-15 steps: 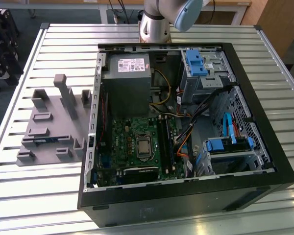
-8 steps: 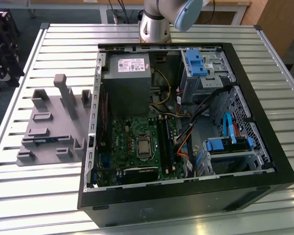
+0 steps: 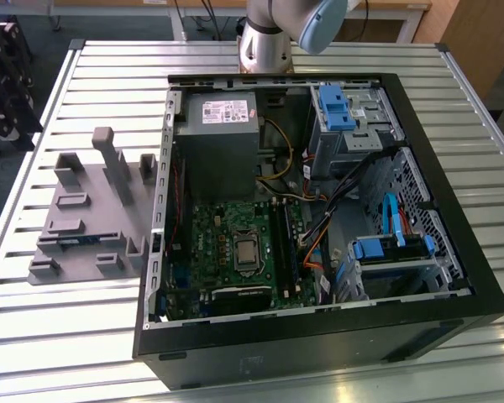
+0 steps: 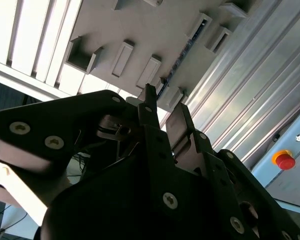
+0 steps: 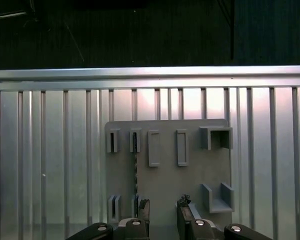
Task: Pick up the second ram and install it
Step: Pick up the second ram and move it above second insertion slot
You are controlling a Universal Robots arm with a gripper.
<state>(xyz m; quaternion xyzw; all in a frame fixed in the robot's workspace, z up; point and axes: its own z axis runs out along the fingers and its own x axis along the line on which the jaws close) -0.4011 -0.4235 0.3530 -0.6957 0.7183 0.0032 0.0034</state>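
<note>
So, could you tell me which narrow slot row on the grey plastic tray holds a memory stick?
The inner row, beside the wider rectangular frames, holds the thin dark memory stick; the edge row is bare.

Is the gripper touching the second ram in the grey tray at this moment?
Apart. In the exterior view the second ram lies in the grey tray with nothing touching it; in the first wrist view the open gripper hangs above.

A single tall upright post stands on the grey tray [image 3: 88,217]. Open air separates the tool [image 5: 163,204] from it. Bare slatted counter [image 3: 67,336] surrounds it, except on the side by the open computer case.
</note>
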